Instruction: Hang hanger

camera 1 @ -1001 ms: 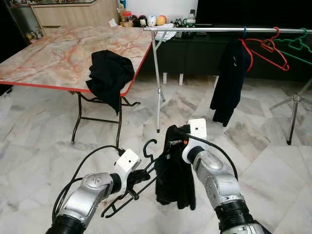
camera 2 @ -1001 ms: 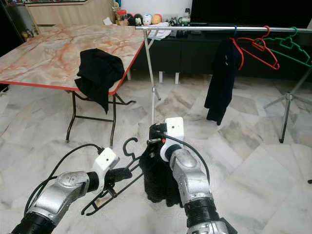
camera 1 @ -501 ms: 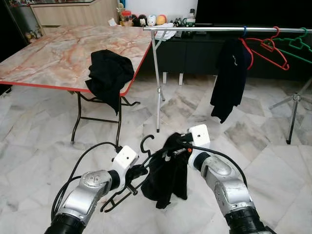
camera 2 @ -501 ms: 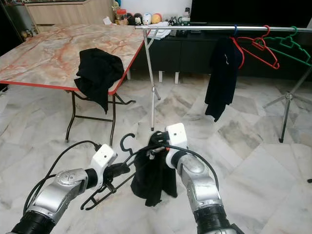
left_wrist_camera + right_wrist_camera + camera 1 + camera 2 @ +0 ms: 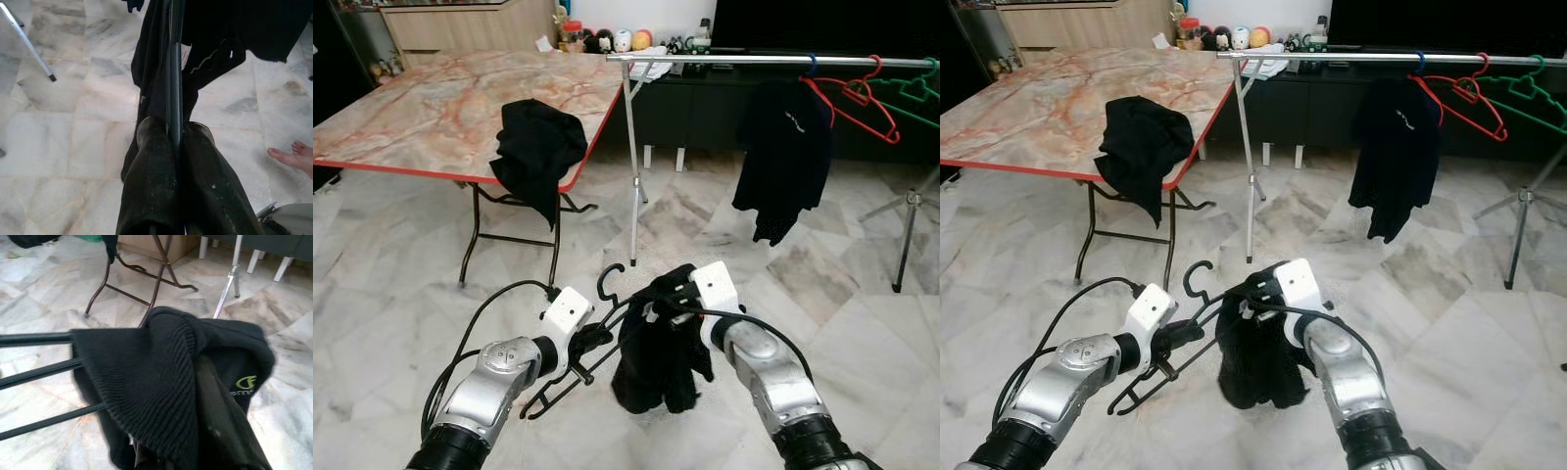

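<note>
Left eye view: left gripper (image 5: 590, 342) jaws pinch the black hanger (image 5: 576, 364) steady, so right gripper (image 5: 668, 300) jaws can pull the shirt (image 5: 658, 354) on.

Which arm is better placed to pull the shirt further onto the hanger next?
Probably the right. The right gripper is shut on the black garment at its collar, partly over the black hanger. The left gripper is shut on the hanger's frame, steadying it.

I can't read any text here. The black garment (image 5: 195, 362) carries a small yellow-green logo (image 5: 246, 382) with tiny lettering beneath, too blurred to read. Its white tag (image 5: 186, 55) looks blank.
</note>
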Available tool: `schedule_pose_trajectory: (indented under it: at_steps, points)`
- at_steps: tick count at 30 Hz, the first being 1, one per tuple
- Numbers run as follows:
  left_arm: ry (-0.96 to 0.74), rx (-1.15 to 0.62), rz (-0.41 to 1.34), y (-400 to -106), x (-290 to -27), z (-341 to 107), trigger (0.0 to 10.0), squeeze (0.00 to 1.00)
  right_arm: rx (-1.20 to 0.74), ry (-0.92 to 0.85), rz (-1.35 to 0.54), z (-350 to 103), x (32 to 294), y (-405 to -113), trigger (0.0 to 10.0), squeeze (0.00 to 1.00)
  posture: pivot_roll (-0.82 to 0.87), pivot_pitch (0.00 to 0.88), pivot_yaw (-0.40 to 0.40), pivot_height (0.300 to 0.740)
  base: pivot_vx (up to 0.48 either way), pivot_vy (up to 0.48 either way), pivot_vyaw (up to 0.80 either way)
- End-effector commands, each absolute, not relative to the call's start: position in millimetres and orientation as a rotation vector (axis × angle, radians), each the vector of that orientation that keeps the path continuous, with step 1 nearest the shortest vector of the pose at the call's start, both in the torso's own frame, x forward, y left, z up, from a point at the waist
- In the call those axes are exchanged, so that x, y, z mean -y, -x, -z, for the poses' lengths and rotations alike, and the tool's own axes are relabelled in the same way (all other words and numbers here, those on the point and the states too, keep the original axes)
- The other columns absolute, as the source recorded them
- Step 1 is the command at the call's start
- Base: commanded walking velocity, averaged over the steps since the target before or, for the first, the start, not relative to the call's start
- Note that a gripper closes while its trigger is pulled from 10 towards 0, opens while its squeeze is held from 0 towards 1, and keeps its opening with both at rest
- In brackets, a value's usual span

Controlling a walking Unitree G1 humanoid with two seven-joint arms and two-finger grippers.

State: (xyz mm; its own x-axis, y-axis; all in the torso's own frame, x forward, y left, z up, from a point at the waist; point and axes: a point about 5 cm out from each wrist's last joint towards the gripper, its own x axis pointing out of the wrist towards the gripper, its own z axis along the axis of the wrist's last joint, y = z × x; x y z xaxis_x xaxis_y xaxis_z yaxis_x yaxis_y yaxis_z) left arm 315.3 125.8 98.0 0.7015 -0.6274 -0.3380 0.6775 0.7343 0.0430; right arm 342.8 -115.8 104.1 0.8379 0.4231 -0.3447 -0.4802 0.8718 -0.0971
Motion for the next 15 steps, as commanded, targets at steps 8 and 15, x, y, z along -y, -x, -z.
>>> schedule_pose_trajectory:
  at_steps: [8,15]
  points:
    - [-0.148,-0.287,0.721,-316.7,-130.8,-103.2,10.0,0.0,-0.295,0.209,-0.523,-105.7,111.9,-344.8,10.0,0.0,0.11,0.114,0.064,0.74,0.0,0.0,0.0]
    - [-0.153,-0.303,0.73,-314.7,-132.7,-100.6,10.0,0.0,-0.219,0.13,-0.623,-121.7,101.5,-340.2,10.0,0.0,0.11,0.114,0.067,0.74,0.0,0.0,0.0]
